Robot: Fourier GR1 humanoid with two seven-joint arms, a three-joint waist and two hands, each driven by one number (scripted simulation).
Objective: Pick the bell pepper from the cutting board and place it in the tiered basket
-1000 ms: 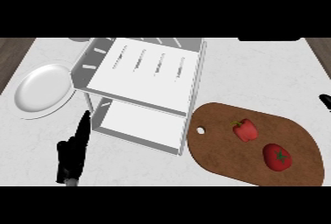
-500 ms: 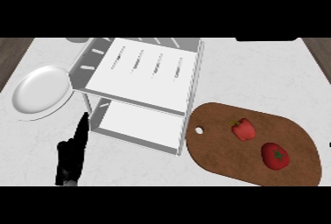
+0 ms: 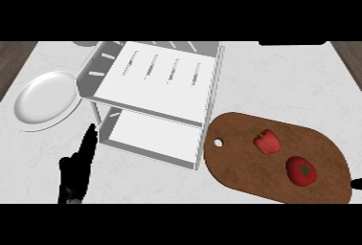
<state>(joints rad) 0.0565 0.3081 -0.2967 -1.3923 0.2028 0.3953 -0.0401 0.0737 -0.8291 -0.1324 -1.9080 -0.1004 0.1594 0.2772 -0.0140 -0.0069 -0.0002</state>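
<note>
Head view: the left robot hand (image 3: pixel 76 168) stands at the lower left of the pale worktop (image 3: pixel 283 81), fingers straight and pointing up toward the tiered basket (image 3: pixel 159 98), released and holding nothing. It lies just beside the basket's lower left corner, below the white plate (image 3: pixel 44 100). At the right edge only a small dark tip of the right robot hand (image 3: pixel 356 182) shows; whether it is released or clenched I cannot tell. The bell pepper (image 3: pixel 266 141) lies on the cutting board (image 3: pixel 240 167), upper left of a tomato (image 3: pixel 301 171), apart from both hands.
</note>
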